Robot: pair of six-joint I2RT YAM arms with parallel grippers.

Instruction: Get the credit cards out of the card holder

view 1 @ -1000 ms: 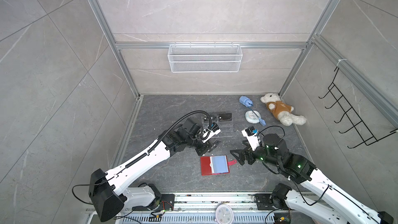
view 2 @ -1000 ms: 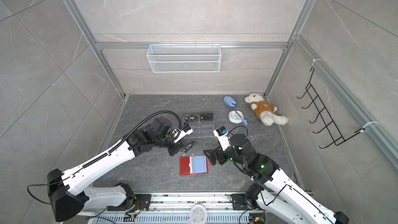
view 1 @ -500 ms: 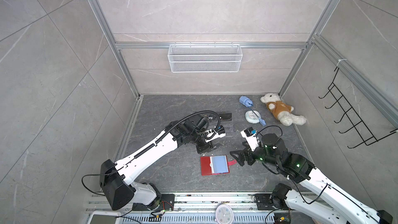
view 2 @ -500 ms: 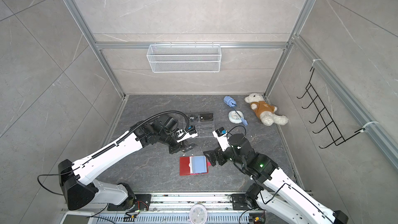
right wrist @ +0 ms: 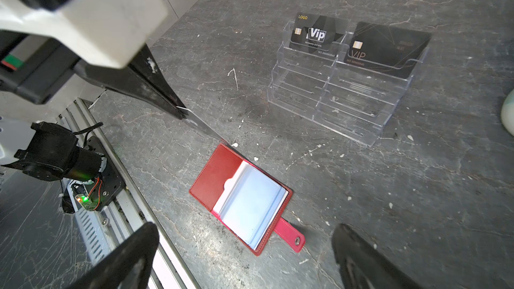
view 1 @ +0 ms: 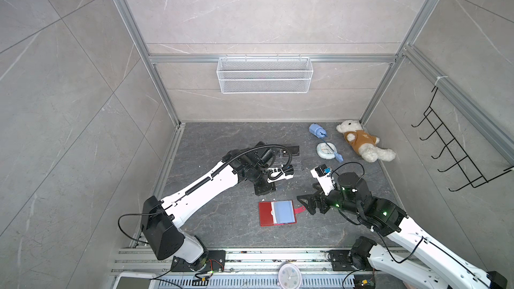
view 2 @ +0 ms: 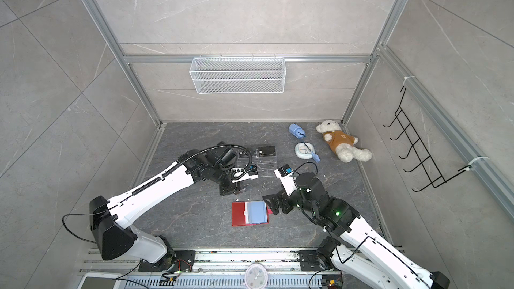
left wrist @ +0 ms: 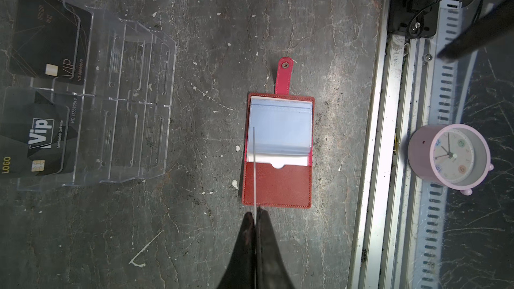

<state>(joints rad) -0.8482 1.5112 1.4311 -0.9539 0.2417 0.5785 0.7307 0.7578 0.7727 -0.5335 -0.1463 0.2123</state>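
Grey card [right wrist: 202,129] in L claw [right wrist: 181,113]; edge-on L-wrist.

We note the holder [view 1: 267,214] lying open on the floor [view 1: 222,140], front centre, tab [view 1: 299,209] pointing right. Behind it sits the stand [view 2: 267,165]; two cards [left wrist: 41,140] stand side by side in its rear tier. The left gripper [left wrist: 256,212] hangs between stand and holder, a third card [right wrist: 205,127] edge-on in it, ending by the holder's rear left corner. We find the bear [view 1: 360,141] back right, the clock [view 1: 289,276] on the front rail [view 1: 250,254], the basket [view 1: 264,75] on the back wall [view 1: 264,23].
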